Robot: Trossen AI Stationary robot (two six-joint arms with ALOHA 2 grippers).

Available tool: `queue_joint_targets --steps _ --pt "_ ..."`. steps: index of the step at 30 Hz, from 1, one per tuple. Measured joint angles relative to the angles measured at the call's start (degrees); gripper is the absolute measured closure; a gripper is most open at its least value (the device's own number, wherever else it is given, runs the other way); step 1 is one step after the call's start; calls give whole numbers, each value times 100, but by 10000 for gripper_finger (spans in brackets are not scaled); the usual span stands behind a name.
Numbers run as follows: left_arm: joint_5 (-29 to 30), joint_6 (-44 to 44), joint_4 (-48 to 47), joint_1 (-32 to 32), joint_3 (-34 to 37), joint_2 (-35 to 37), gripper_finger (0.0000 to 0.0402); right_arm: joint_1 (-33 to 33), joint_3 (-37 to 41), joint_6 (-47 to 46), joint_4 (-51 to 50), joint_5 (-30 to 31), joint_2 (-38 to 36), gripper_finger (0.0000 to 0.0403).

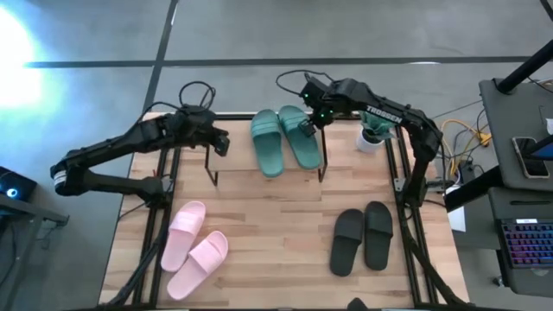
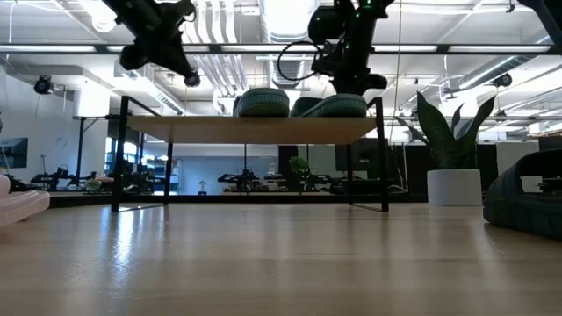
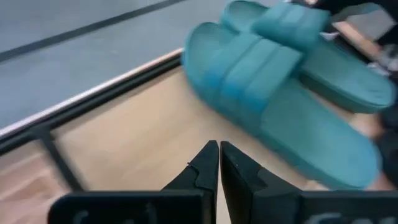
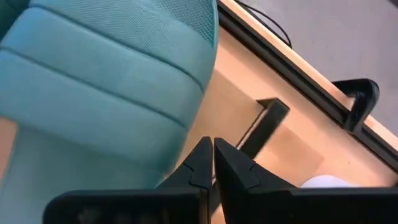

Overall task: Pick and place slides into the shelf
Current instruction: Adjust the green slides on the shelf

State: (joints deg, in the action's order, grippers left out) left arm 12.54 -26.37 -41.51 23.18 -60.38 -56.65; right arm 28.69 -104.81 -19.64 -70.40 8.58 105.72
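The shelf (image 1: pixel 233 155) stands at the table's far middle, and the low view shows its board (image 2: pixel 255 129) on thin black legs. Both dark green slides (image 1: pixel 283 140) lie side by side on its top (image 3: pixel 273 93). My right gripper (image 1: pixel 308 128) is shut and points steeply down at the right green slide's outer edge (image 4: pixel 186 134). My left gripper (image 1: pixel 221 143) is shut and holds nothing, above the shelf's left end (image 3: pixel 217 155). The pink slides (image 1: pixel 194 246) lie on the table's near left. The black slides (image 1: pixel 363 235) lie on its near right. My right gripper's shut fingertips (image 4: pixel 202 158) stand at the outer edge of the right green slide, beside its strap, coming from above. Whether they touch the slide I cannot tell. The slide lies flat on the shelf's top (image 2: pixel 338 105).
A white pot with a plant (image 1: pixel 371 138) stands at the table's far right, close behind my right arm. Cables run along the far edge (image 1: pixel 194 91). A desk with a keyboard (image 1: pixel 527 246) stands beyond the right edge. Bare tabletop (image 1: pixel 276 233) lies between the pink and black slides.
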Motion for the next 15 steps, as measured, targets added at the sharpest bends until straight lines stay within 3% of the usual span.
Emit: queue_joint_targets --steps 5,15 --pt "224 0 -396 75 77 193 400 -4 7 242 53 -70 179 394" --pt "235 189 -480 88 103 179 400 -361 -403 339 355 -873 493 395"
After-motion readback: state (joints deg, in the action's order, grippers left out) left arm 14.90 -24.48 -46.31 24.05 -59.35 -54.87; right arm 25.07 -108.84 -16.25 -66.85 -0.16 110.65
